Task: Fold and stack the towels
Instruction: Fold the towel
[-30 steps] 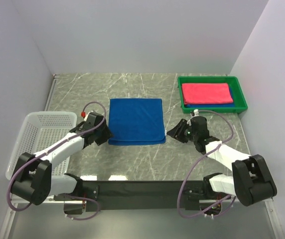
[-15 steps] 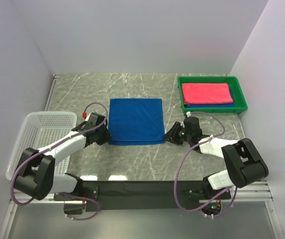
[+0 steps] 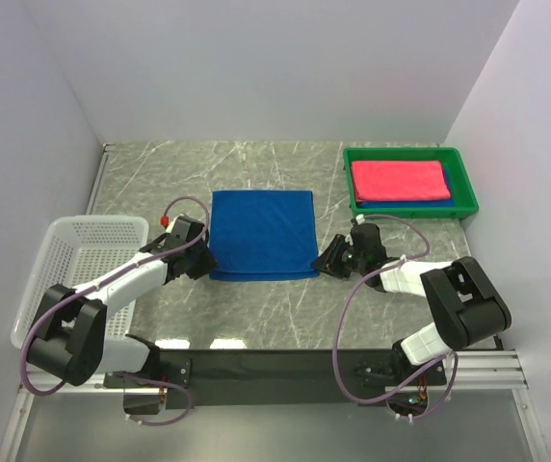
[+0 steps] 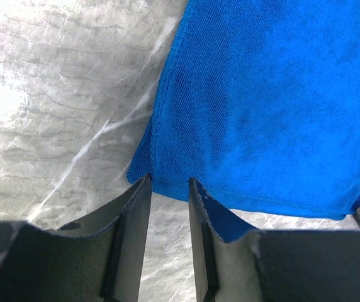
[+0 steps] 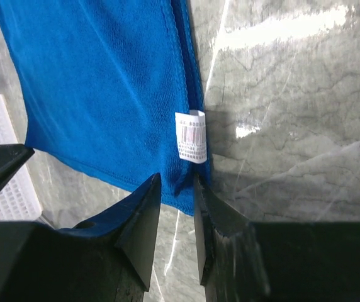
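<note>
— Where was the folded blue towel (image 3: 262, 234)?
— Flat at mid-table. The pink-red towel (image 3: 399, 180) lay on a second blue towel (image 3: 432, 203) in the green tray (image 3: 463, 183), far right.
— And the grippers?
— The left gripper (image 4: 168, 182) was at its near-left corner and the right gripper (image 5: 177, 182) at its near-right, fingers narrowly apart, hem at the tips. I couldn't tell if they pinched it

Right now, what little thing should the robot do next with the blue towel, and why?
Probably pinch both pairs of fingers shut. The left fingers sit at the near-left corner of the blue towel, the right fingers at its near-right corner by the white tag, each with a narrow gap showing. A grip must come before lifting that edge to fold.
</note>
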Controlling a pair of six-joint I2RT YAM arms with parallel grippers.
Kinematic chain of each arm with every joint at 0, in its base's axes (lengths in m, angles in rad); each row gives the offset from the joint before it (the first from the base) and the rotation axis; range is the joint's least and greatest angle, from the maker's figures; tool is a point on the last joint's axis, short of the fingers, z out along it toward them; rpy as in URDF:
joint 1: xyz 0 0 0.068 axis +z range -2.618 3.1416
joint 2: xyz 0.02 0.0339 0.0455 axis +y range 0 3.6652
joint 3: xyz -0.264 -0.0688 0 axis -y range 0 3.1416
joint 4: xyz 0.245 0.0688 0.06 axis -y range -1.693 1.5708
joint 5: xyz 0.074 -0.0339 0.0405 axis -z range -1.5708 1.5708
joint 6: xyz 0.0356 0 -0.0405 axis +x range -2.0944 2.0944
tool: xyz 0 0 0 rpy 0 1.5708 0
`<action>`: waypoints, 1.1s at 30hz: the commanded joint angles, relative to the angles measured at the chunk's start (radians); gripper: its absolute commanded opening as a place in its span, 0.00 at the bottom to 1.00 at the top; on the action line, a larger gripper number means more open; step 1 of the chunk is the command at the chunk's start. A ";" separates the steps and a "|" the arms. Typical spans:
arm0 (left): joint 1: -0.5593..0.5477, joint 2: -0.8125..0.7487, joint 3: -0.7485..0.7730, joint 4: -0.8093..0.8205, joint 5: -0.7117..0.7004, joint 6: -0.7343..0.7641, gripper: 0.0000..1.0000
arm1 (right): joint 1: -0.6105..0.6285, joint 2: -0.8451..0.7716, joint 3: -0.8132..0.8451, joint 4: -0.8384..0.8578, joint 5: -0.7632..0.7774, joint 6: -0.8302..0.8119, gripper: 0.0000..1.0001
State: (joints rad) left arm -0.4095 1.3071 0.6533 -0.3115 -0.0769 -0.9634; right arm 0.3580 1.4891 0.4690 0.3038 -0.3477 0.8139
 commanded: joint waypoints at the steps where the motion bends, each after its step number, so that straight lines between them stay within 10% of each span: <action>1: -0.006 0.000 0.040 0.012 -0.017 0.006 0.36 | 0.009 0.011 0.036 0.035 0.024 -0.002 0.34; 10: -0.008 0.006 0.039 0.014 -0.011 0.008 0.36 | 0.012 0.033 0.054 0.038 0.021 0.004 0.28; 19: -0.009 0.018 0.039 0.011 -0.021 0.008 0.36 | 0.018 -0.009 0.068 0.012 0.026 -0.005 0.00; 33: -0.009 0.087 0.081 -0.006 -0.067 0.006 0.29 | 0.025 0.010 0.068 0.021 0.015 -0.005 0.00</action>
State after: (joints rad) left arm -0.4137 1.3861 0.6884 -0.3264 -0.1211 -0.9630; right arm 0.3737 1.5082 0.5072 0.2989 -0.3389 0.8146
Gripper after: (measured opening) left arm 0.299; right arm 0.011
